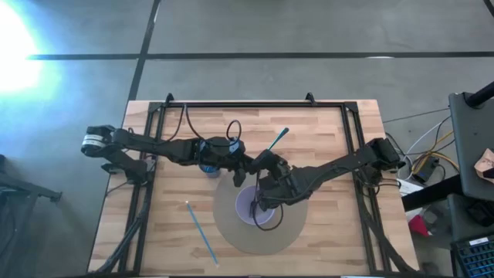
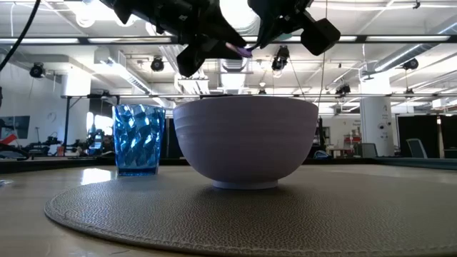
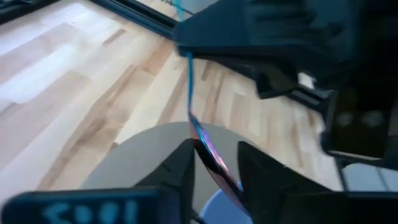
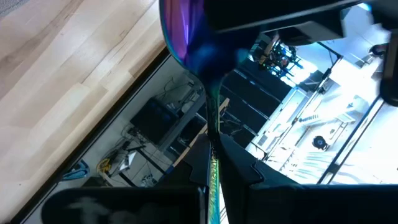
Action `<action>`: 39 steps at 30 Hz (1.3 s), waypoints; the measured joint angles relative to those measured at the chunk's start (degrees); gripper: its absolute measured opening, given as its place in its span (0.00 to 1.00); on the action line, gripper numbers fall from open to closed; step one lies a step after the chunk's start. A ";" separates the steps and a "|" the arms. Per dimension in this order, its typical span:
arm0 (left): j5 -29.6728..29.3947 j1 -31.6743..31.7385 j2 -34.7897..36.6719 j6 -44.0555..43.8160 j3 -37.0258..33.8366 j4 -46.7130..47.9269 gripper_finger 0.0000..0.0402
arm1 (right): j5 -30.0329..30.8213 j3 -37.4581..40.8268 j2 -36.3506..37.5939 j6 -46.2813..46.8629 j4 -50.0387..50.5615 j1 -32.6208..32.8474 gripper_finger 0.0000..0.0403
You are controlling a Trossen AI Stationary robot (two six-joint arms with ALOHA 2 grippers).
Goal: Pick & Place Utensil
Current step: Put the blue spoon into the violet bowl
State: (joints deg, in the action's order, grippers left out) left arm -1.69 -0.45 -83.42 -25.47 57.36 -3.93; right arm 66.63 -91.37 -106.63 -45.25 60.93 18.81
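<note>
One round mat (image 2: pixel 143 214), one bowl (image 2: pixel 246 143), one blue cup (image 2: pixel 138 139), right end effector (image 1: pixel 262 202) clamping iridescent spoon (image 4: pixel 186 37), left end effector (image 1: pixel 241 176) half closed around it

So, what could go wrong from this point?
1. The right fingers hold the utensil above the bowl while the left arm reaches its other end. A badly timed release could drop it.
2. Both arms are crowded together there and may bump each other.
3. The left arm passes over the blue cup and might knock it over.
</note>
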 joint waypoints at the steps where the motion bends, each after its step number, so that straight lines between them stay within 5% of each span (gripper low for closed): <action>1: -0.02 0.04 0.00 0.37 0.00 0.18 0.21 | 0.07 0.00 0.02 -0.05 0.03 0.02 0.03; 6: -1.54 0.24 -0.02 2.03 -0.13 0.93 0.03 | 0.37 -0.13 0.15 -1.21 -0.01 0.22 0.03; 24: -4.39 0.24 -0.02 4.64 -0.13 1.39 0.00 | 0.72 -0.07 0.13 -0.91 -0.34 0.13 0.04; 39: -3.26 -0.06 0.20 5.73 0.02 1.23 0.00 | 0.85 0.00 0.04 2.36 -1.20 0.07 0.31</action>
State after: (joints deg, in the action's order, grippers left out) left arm -4.95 -0.51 -83.22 -19.74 57.39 -2.70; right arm 67.48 -91.37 -106.59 -42.89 59.72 18.87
